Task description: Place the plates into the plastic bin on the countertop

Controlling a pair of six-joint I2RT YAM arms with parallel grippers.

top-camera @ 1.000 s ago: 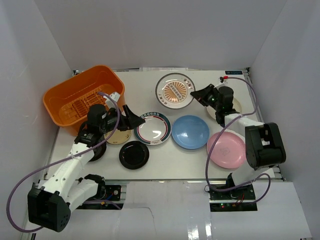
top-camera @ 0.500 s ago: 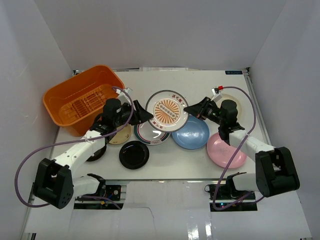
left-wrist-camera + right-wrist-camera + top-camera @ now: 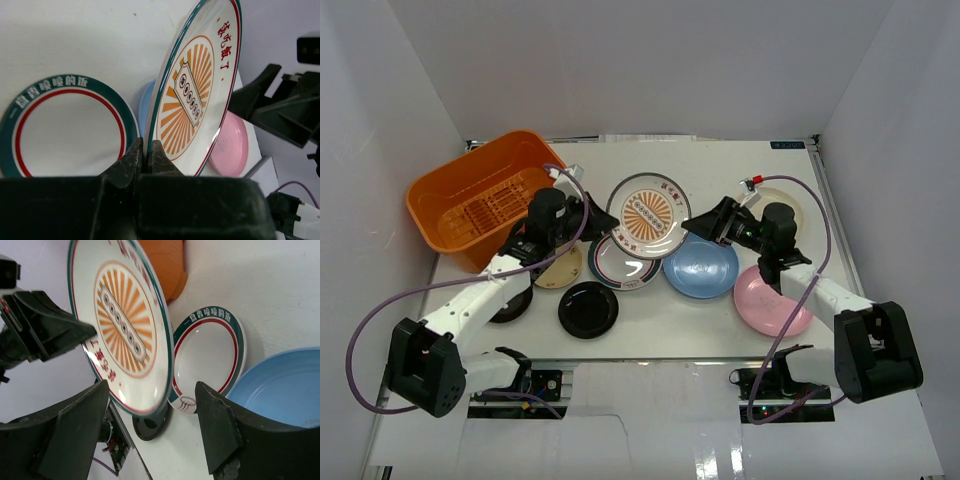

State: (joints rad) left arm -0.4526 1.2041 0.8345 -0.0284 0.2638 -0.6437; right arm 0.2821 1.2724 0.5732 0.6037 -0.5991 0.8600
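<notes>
Left tool (image 3: 147, 160): clenched on the lower rim of the orange-patterned plate (image 3: 192, 95), which it holds tilted on edge, clear of the table (image 3: 720, 160). Right tool (image 3: 151, 390): fingers spread wide and grasping nothing, at the plate's opposite rim. Whether they touch it I cannot tell. Plate markings: orange sunburst round a slotted emblem, a green edge line and red Chinese characters on the border. Directly below it lies the green-rimmed plate (image 3: 625, 262), flat, with white characters on its green band and a small red logo. Beside that are the light blue plate (image 3: 700, 268) and the pink plate (image 3: 772, 302). The plastic bin (image 3: 485, 205) lies to the left of the held plate, beyond my left tool, its long axis running diagonally away from me. My left arm is the nearer, so I judge the carry is its job.
</notes>
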